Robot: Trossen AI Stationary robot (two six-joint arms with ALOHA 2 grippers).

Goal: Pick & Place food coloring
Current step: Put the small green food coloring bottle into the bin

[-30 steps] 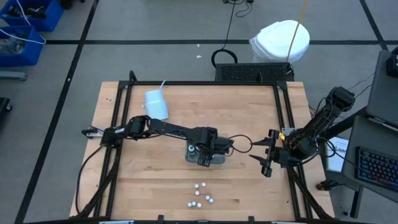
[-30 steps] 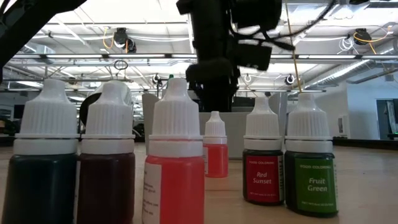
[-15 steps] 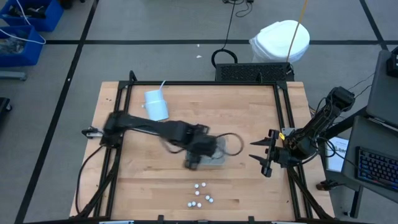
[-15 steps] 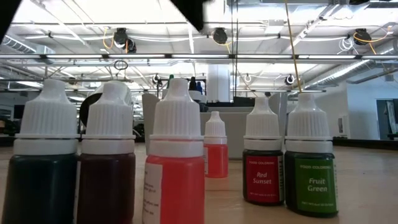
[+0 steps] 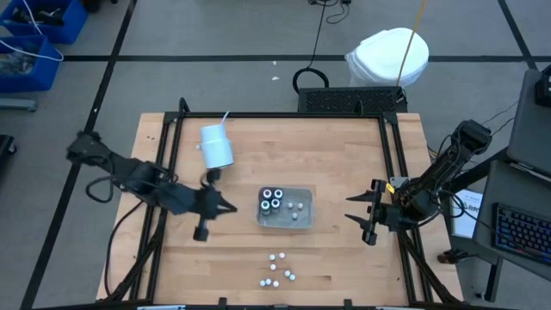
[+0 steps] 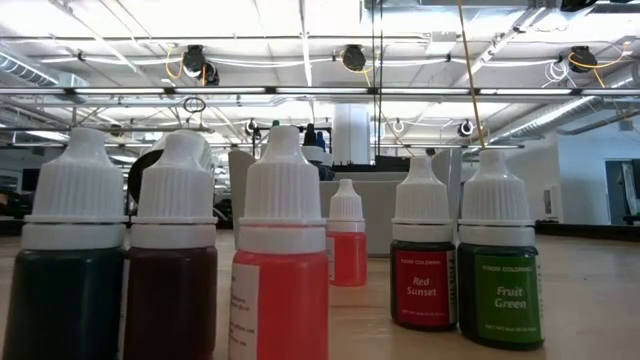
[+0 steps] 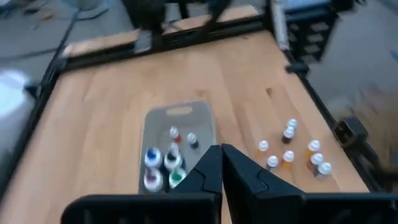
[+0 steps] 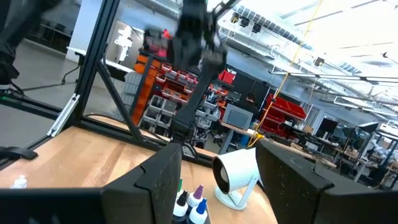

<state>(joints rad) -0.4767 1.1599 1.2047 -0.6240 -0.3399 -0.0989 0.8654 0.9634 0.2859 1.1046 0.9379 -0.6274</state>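
The loose bottles (image 5: 277,269) at the table's near edge are found right of the shut, empty left gripper (image 5: 225,207), well left of the half-open right gripper (image 5: 362,217).

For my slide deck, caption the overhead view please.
Left gripper shut beside the tray; eight bottles wait loose.

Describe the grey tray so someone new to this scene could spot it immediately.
Near the middle of the wooden table lies the grey tray, beside the loose bottles by the near edge. It alone is shallow, oblong and opaque, with several bottles standing inside.
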